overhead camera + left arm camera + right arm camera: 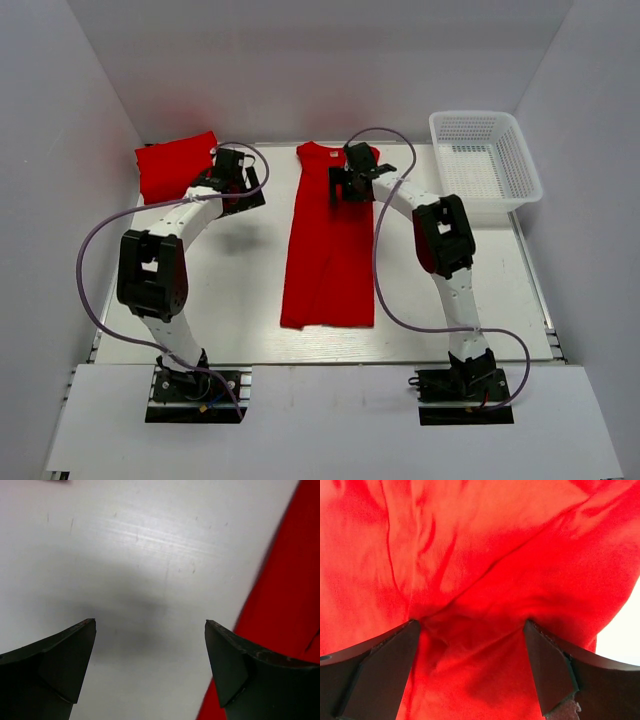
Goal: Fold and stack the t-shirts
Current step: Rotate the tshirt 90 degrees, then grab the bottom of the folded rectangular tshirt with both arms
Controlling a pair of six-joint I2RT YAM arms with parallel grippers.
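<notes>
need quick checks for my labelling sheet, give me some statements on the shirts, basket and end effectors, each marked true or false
1. The white plastic mesh basket at the far right holds a shirt. False: nothing shows inside it.
2. The right end effector hangs open over the long red cloth t-shirt in the middle of the table. True.
3. The left end effector is shut on red cloth. False: it is open over the bare white table, with red cloth just to its right.
4. A folded red t-shirt lies at the far left corner. True.
</notes>
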